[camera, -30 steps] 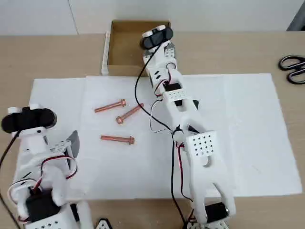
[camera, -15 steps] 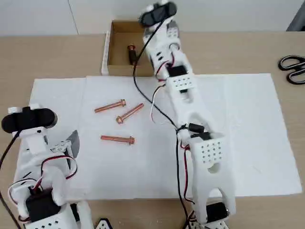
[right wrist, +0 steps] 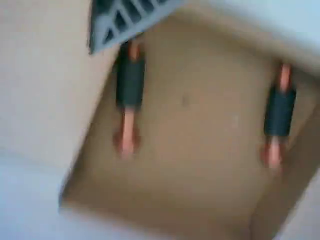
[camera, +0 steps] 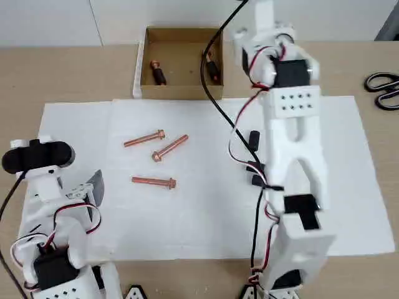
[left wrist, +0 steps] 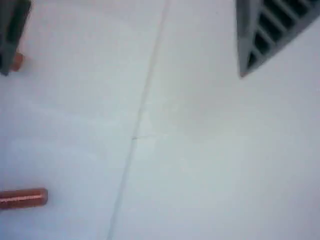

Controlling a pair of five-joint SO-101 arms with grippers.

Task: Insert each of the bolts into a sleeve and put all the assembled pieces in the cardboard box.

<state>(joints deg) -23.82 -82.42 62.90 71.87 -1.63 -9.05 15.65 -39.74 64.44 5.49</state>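
Observation:
The cardboard box [camera: 144, 57] at the table's far edge holds two copper bolts in black sleeves, one at its left [camera: 157, 72] and one at its right [camera: 213, 65]; the right wrist view shows them too [right wrist: 130, 90] [right wrist: 278, 117]. Three bare bolts [camera: 144, 139] [camera: 169, 148] [camera: 154, 182] lie on the white paper [camera: 324, 218]. My right gripper [camera: 252, 28] hangs raised just right of the box, open and holding nothing, one finger [right wrist: 120, 20] in its own view. My left gripper [camera: 93, 187] stands open low over the paper, left of the nearest bolt [left wrist: 22, 197].
Scissors [camera: 383, 87] lie at the far right edge of the table. The right arm's links stretch over the right half of the paper. A black cable [camera: 215, 99] trails from that arm past the box's right side.
The right arm has swung up and to the right, away from over the box, uncovering two sleeved bolts inside it. The left arm and the three bare bolts have not moved.

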